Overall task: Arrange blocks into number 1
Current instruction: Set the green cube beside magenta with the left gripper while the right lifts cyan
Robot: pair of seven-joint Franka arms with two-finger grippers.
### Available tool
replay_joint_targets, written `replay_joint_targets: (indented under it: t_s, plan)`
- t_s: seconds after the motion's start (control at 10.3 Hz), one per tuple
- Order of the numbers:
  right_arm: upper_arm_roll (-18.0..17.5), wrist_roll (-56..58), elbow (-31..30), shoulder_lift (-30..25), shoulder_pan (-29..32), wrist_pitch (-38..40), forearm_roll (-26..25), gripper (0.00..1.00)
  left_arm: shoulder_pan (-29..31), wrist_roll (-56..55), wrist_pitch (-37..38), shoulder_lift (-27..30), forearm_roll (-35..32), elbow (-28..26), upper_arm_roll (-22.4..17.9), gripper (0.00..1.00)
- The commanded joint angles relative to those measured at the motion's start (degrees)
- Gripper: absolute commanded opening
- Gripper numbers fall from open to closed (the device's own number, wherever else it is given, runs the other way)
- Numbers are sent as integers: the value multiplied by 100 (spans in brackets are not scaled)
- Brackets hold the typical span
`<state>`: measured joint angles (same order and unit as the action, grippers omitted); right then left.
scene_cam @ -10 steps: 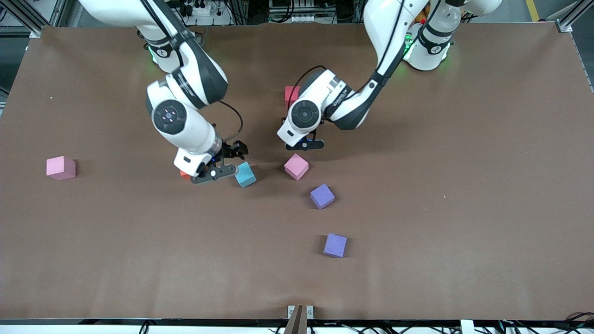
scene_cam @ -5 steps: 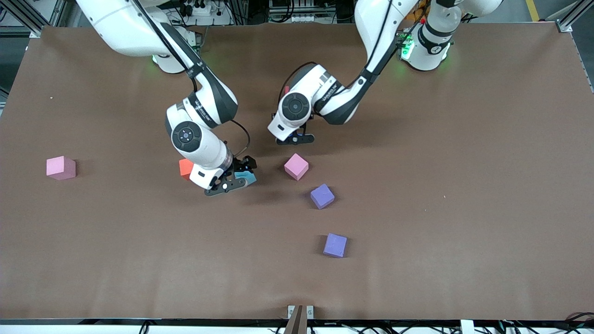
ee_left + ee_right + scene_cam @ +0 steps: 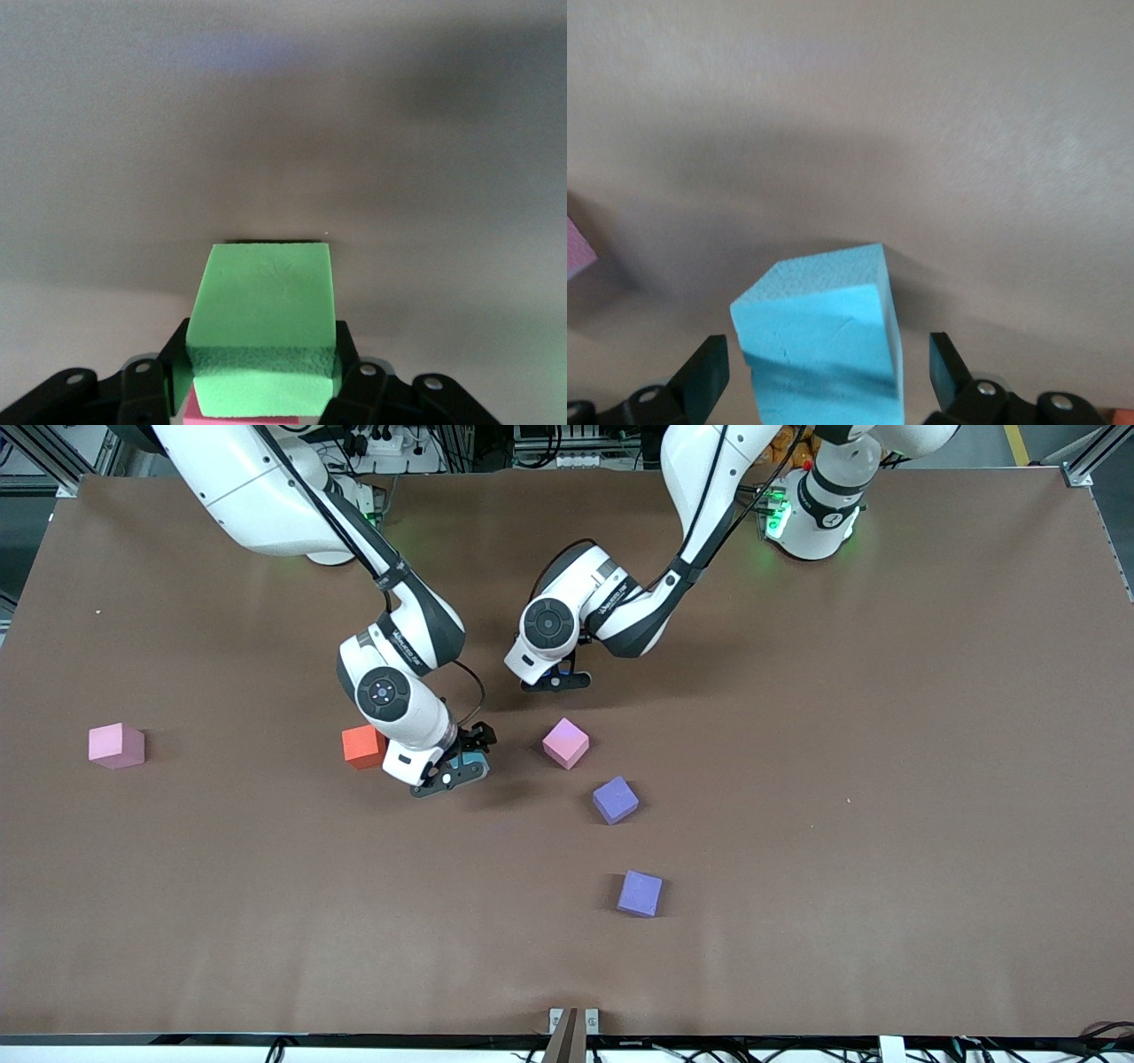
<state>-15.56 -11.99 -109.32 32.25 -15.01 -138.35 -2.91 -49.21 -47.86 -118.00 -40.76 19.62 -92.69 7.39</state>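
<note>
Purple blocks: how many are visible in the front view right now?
2. One purple block lies just nearer the camera than the central pink block; the other purple block lies nearer still. The arms could hide more.

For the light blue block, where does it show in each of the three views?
Front view: the light blue block sits on the table between the right gripper fingers, mostly hidden by them, beside the orange block.
Right wrist view: it fills the lower middle, with a finger standing apart on either side.
Left wrist view: not in it.
Shared landmark: the right gripper's open fingers, in the front and right wrist views.
</note>
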Motion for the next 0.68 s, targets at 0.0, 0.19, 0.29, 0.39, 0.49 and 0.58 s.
replay_joint_targets:
  t_s: [0.0,0.19,0.29,0.39,0.49,0.58]
  plan:
    - [-61,3,-133,35,-20,-182,-322,100,-54,-39,84,7,6,-65,-45,64]
    - [-61,3,-160,53,-11,-280,-587,61,-54,-30,330,25,6,-65,-53,64]
    - [-70,-84,-125,27,6,-210,-588,18,-62,-30,365,25,6,-117,-45,64]
    - [-70,-111,-116,-52,41,-183,-579,0,-132,-30,366,33,6,-178,-53,64]
    - [-70,-50,-107,-244,102,-26,-561,0,-133,-22,366,42,6,-179,-53,67]
    - [-79,-15,-90,-515,234,349,-535,0,-133,-21,366,51,6,-162,-53,90]
